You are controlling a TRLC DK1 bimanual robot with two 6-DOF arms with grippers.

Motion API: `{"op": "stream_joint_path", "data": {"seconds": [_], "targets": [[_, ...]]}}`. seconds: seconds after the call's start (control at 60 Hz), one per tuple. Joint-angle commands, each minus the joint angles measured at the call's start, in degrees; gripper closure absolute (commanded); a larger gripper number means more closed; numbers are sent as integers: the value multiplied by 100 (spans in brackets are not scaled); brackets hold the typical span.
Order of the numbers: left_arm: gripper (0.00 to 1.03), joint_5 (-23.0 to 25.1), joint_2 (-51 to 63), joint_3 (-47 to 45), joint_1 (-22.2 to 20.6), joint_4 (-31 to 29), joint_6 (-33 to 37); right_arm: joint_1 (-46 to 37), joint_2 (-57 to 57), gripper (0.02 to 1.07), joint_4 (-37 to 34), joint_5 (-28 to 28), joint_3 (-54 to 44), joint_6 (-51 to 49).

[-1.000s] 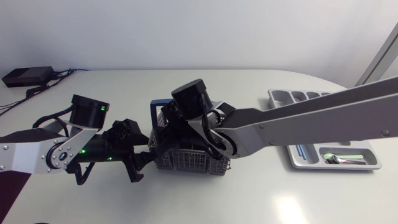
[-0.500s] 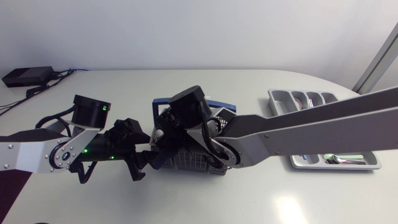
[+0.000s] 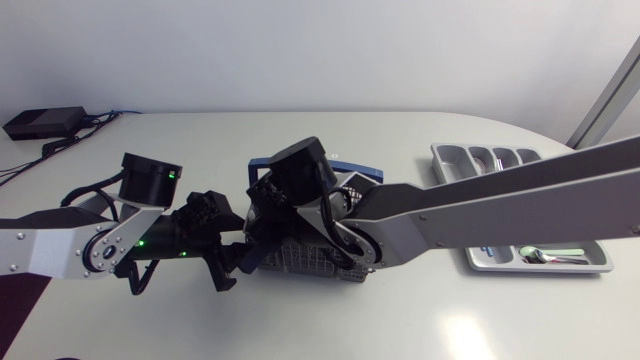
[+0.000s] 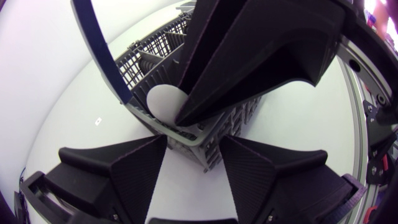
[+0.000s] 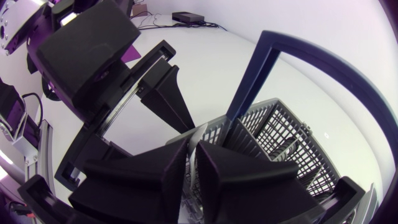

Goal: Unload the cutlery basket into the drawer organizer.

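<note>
The grey mesh cutlery basket (image 3: 305, 262) with its blue handle (image 3: 355, 171) stands mid-table. My left gripper (image 3: 232, 262) is at the basket's left corner. In the left wrist view that corner (image 4: 205, 152) sits between my left gripper's (image 4: 196, 158) fingers, which stand open. My right gripper (image 3: 262, 222) reaches down into the basket's left compartment. In the right wrist view my right gripper's (image 5: 193, 158) fingers stand almost together over the basket (image 5: 280, 143). A pale rounded utensil end (image 4: 163, 102) shows at their tips. The grey drawer organizer (image 3: 482, 262) lies at the right, holding a spoon (image 3: 545, 257).
My right arm (image 3: 480, 205) crosses over the table and covers part of the organizer. A black box with cables (image 3: 40, 122) lies at the far left corner. Bare white table lies in front of the basket and behind it.
My right gripper has shifted a little left, and its fingers have drawn together. The left arm and the basket have hardly moved.
</note>
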Motion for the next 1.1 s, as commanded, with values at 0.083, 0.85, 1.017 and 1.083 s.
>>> {"op": "stream_joint_path", "data": {"seconds": [0.083,0.85,1.017,1.083], "targets": [[43,-1,186,0,-157,-41,-52,35,268,99,202,-93,-47,-53],[43,-141,-148,17,-227,-146,-175,-369,-1208,101,27,-945,-302,325],[43,-238,-315,26,-262,-199,-254,-888,-1692,101,-35,-1710,-416,685],[43,-247,-394,61,-262,-269,-262,-1072,-1859,101,-105,-1859,-416,755]]}}
